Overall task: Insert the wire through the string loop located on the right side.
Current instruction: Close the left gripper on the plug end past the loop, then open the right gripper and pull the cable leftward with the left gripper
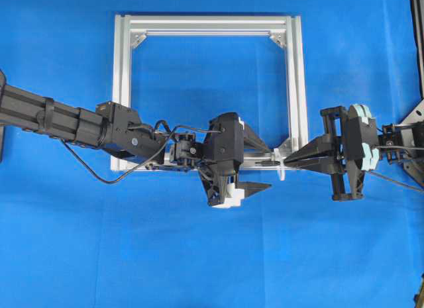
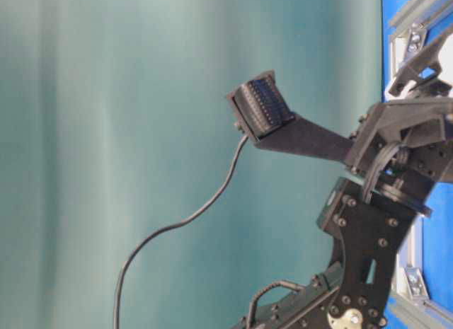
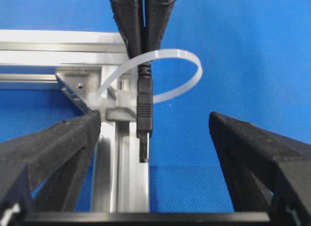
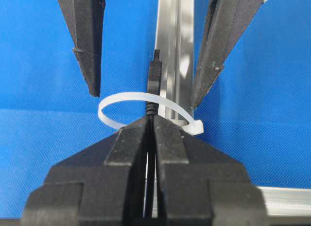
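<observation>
While the right gripper (image 4: 151, 120) is pinching the wire (image 4: 153, 85) just behind its plug, the plug is poking through the string loop (image 4: 127, 97), which is really a thin white cable-tie ring fastened at the near right corner of the aluminium frame (image 1: 296, 76). From the right wrist view, the two fingers are pressing tightly together with the black wire running up between them, and the plug's tip is sitting on the far side of the ring, in front of the frame's silver rail. The left wrist view is showing the same thing from the other side: the plug (image 3: 145, 107) is hanging down out of the closed right fingers (image 3: 127, 22), passing inside the white ring and in front of the frame's corner.

The left gripper (image 1: 260, 169) is standing spread wide, its two fingers well apart on either side of the plug and touching nothing. From overhead, one left finger (image 1: 255, 187) is lying on the near side of the frame's near rail and the other over the rail itself, with the right gripper's tip meeting the ring just beside them. The whole frame is lying flat on the blue table cover (image 1: 212, 268). A loose black cable (image 2: 177, 223) is trailing from the arm in the table-level view.
</observation>
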Robot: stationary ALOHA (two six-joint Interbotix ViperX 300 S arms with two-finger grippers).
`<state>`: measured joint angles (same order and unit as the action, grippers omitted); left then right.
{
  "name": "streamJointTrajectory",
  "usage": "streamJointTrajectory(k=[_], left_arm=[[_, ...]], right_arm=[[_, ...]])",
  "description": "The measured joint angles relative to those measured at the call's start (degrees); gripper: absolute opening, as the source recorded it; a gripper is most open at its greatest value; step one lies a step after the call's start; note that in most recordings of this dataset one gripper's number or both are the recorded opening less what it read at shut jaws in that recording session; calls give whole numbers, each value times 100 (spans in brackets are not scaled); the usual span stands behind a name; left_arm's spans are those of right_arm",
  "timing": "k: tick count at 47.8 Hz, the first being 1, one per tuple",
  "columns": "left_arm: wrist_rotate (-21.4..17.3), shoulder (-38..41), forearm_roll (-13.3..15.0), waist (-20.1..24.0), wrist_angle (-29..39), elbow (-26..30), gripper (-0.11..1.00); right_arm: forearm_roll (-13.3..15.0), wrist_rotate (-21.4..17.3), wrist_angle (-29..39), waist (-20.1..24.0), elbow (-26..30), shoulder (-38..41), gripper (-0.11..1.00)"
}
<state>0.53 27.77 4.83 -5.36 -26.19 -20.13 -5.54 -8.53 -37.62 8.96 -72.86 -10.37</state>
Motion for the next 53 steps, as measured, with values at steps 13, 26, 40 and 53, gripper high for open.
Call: streamJointTrajectory(k=[13, 26, 40, 53], left_arm=[[-26, 9, 0, 0, 0, 0, 82], [-114, 9, 9, 26, -9, 132, 11], [-211, 9, 0, 53, -9, 123, 8], [-211, 9, 0, 44, -18, 123, 8]], right_arm=[[9, 0, -9, 0, 0, 0, -4], [9, 0, 0, 0, 0, 0, -4], [9, 0, 0, 0, 0, 0, -4], [9, 44, 44, -9, 0, 0, -3]])
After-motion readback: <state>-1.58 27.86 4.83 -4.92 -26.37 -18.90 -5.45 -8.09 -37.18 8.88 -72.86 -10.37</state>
